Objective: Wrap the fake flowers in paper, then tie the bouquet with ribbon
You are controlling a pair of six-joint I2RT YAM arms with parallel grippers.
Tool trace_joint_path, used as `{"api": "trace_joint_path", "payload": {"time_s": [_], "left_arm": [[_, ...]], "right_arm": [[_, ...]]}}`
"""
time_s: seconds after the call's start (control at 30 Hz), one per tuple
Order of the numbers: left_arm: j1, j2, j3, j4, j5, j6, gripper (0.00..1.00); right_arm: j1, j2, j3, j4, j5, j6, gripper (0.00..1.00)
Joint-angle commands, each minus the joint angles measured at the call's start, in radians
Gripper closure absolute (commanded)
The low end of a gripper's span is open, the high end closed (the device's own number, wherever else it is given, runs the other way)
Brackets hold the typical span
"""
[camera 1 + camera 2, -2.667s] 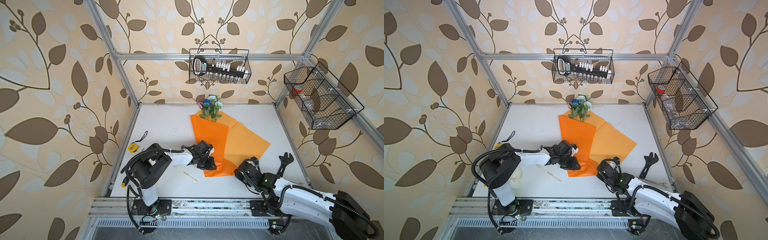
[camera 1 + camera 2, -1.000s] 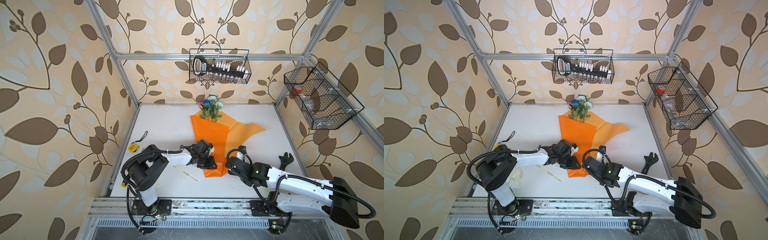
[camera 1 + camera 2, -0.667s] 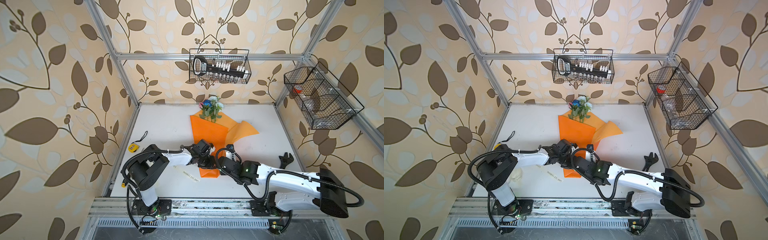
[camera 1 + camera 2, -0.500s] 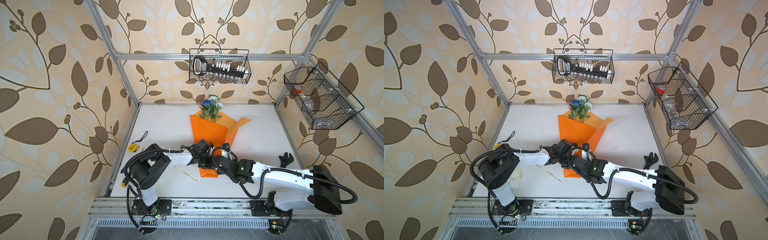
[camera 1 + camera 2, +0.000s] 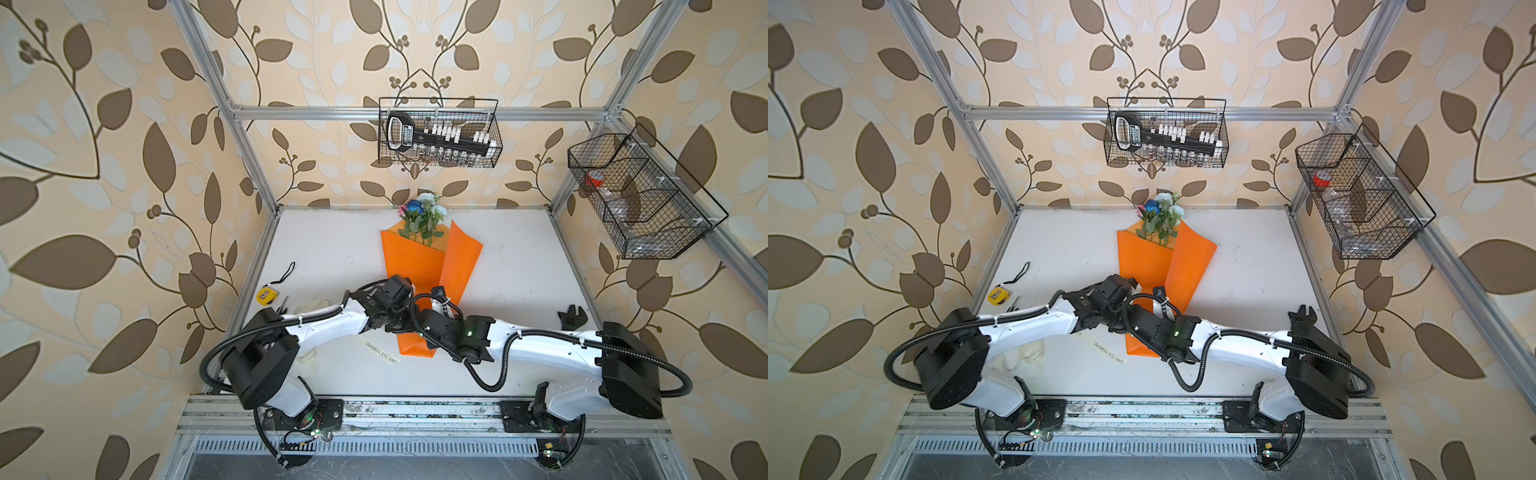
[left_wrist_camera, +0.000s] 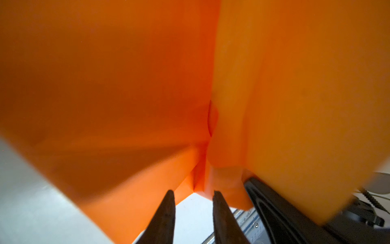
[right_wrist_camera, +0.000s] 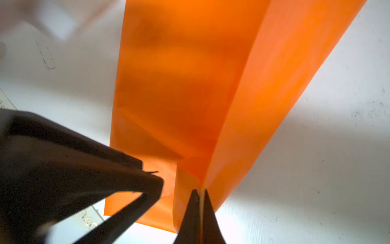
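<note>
The bouquet [image 5: 409, 266] is laid along the middle of the bench [image 5: 519, 266], with its blooms [image 5: 422, 208] at the far edge and the narrow foot of the wrap pointed toward the near edge. The orange paper [image 5: 461, 257] on the right-edge side is folded up and over the stems. It is kept there by the right end effector [image 7: 199, 194], which is clamped tight on the flap's edge, presumably so that the cone is held closed for tying. The left end effector [image 6: 193, 191] is set at the foot of the wrap with only a narrow gap between its jaws. Nothing is seen gripped in that gap, and it appears to be placed there to steady the fold.

A cream ribbon [image 5: 382, 356] is left flat on the bench near the near edge, beside the wrap's foot and not yet taken up. The lettering "OVE IS ETERNAL" can be read on it, and "LOVE" [image 5: 1038, 355] further along.
</note>
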Motion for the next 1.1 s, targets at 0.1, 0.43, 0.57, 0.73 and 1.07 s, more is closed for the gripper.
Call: {"api": "trace_joint_path", "payload": {"time_s": [0.1,0.43,0.57,0.73,1.07], "left_arm": [[0.139,-0.087,-0.063,-0.081,-0.121,-0.02,0.66],[0.216,0.077,-0.126,0.165,0.063,-0.038,0.75],[0.216,0.076,-0.126,0.177,0.063,-0.028,0.75],[0.217,0.07,-0.121,0.164,0.044,-0.02,0.75],[0.299,-0.058,-0.113,-0.015,-0.087,-0.008,0.62]], "right_arm": [[0.006,0.064,0.065,0.015,-0.012,-0.063,1.0],[0.012,0.225,0.186,0.02,-0.02,-0.16,1.0],[0.022,0.29,0.233,0.02,-0.026,-0.205,1.0],[0.041,0.369,0.286,0.02,-0.015,-0.265,0.98],[0.044,0.452,0.318,0.033,0.011,-0.32,0.98]]}}
